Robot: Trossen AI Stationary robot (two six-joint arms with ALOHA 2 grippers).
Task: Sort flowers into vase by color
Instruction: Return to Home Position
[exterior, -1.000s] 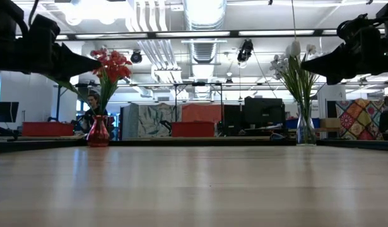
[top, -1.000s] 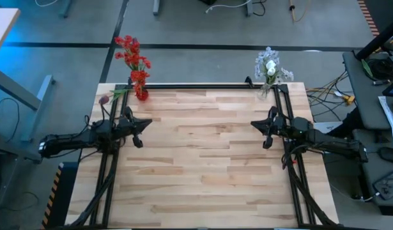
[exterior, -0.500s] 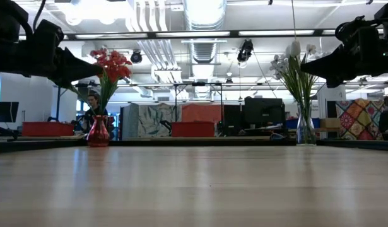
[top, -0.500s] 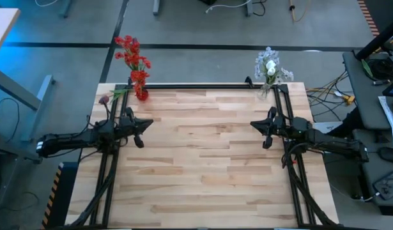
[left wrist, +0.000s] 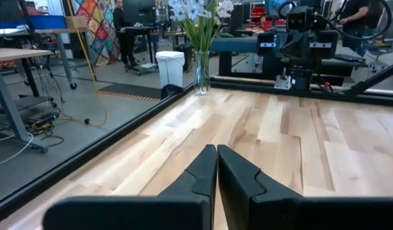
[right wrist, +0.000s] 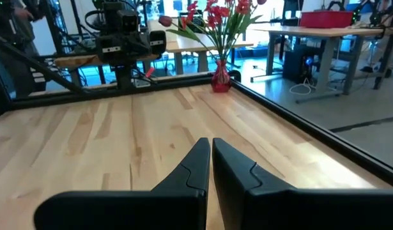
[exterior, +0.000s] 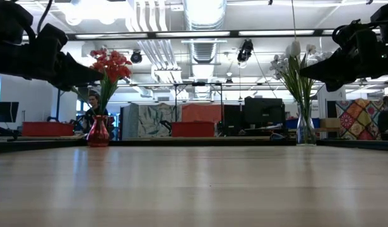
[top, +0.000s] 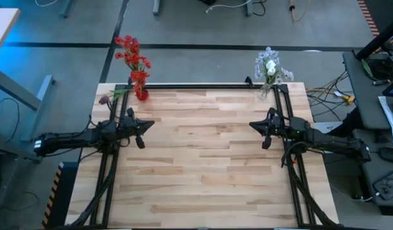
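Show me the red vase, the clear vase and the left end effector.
red vase (exterior: 98,135): low view, on its round belly.
clear vase (exterior: 305,133): low view, on its glass wall.
left end effector (left wrist: 216,151): left wrist view, at its closed fingertips.

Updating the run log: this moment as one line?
left claw: shut, empty, above table, left side | right claw: shut, empty, right side | red flowers: in red vase | white flowers: in clear vase

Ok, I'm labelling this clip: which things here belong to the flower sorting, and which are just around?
Job: red flowers in the red vase; white flowers in the clear vase; left gripper and right gripper, both shut.
Just around: white bin, red boxes, patchwork panel beyond the table.
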